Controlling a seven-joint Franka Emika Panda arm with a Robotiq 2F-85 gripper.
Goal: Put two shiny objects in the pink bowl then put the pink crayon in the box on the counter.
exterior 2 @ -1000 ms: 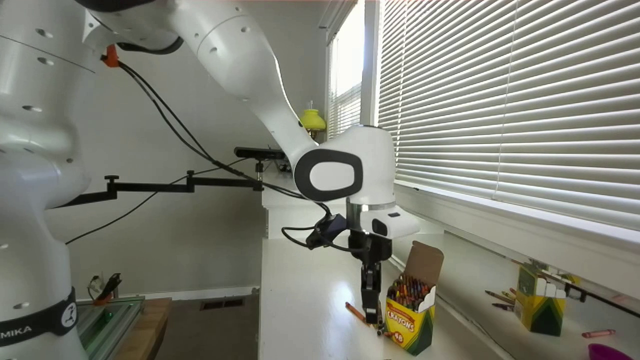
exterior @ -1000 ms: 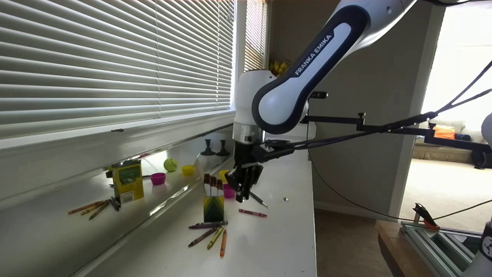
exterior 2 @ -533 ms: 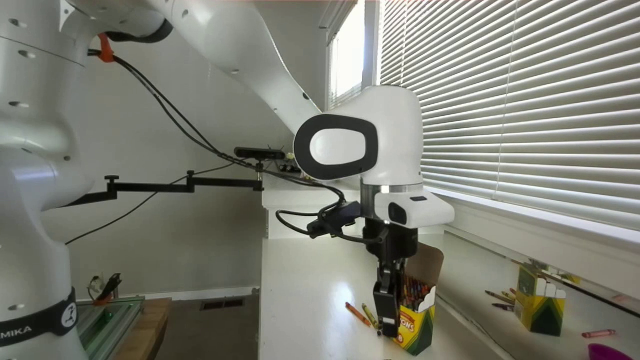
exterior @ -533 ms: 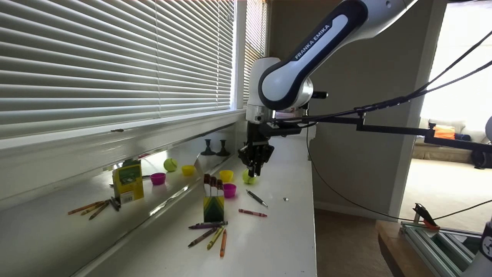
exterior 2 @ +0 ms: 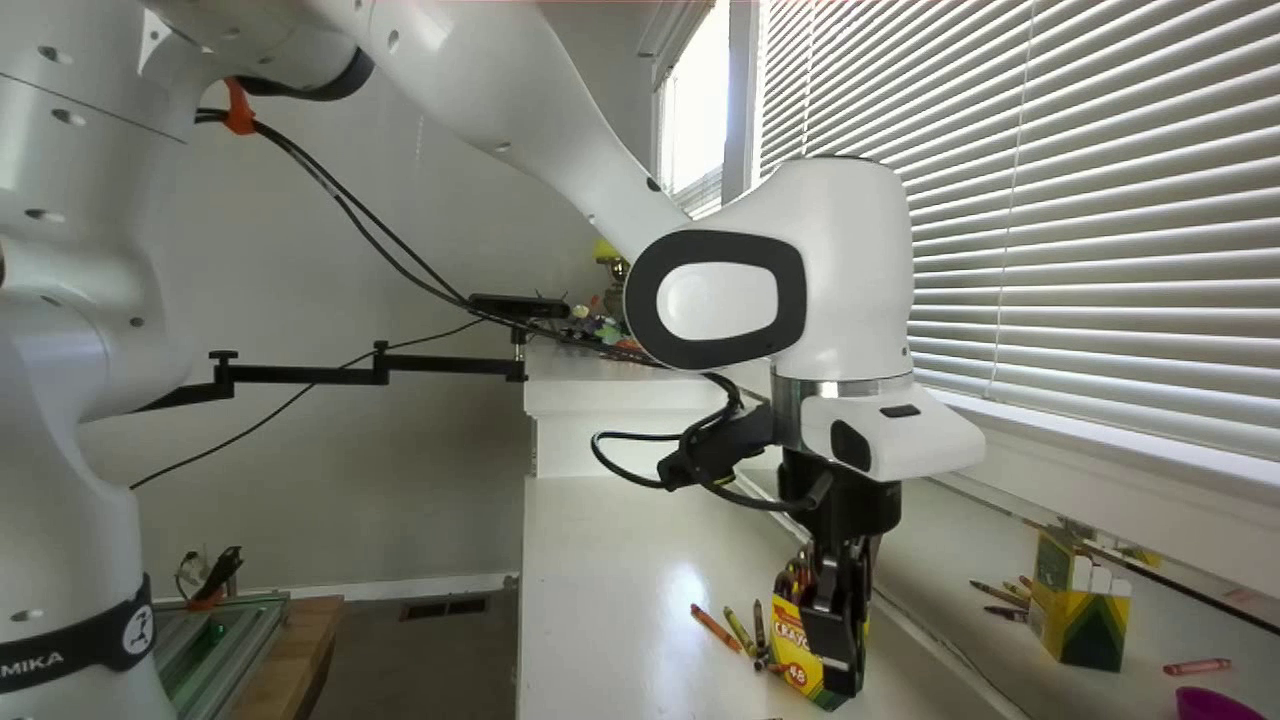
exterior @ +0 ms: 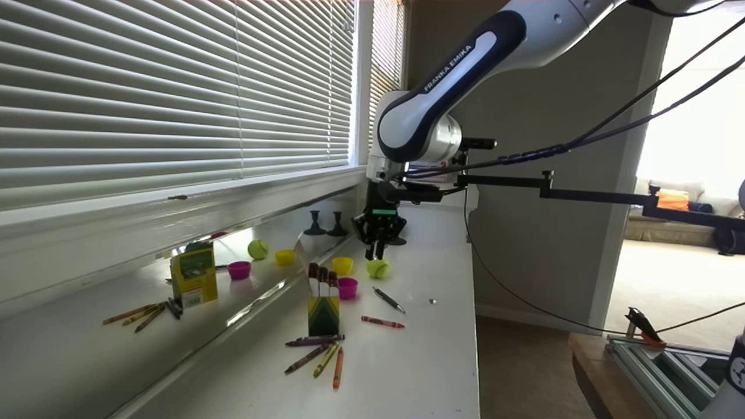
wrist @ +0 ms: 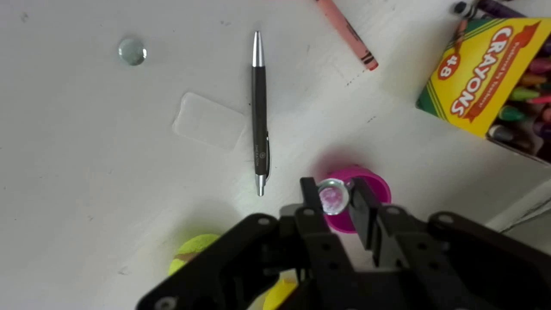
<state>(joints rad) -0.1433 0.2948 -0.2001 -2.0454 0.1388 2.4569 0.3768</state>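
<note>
"So, what does the gripper (wrist: 334,193) have?"

"Its jaws are clamped on a clear gem (wrist: 333,200). In the wrist view, that gem overlaps the pink bowl (wrist: 381,185)."

"Is it straight above?"

"I cannot tell."

"And the second gem (wrist: 132,51)?"

"It lies across the pen (wrist: 259,116) from the pink crayon (wrist: 348,36), well apart from the bowl."

"Is the crayon in the box (wrist: 478,84)?"

"No, it lies loose between pen and box, which stands upright, holding other crayons (wrist: 523,93)."
</note>
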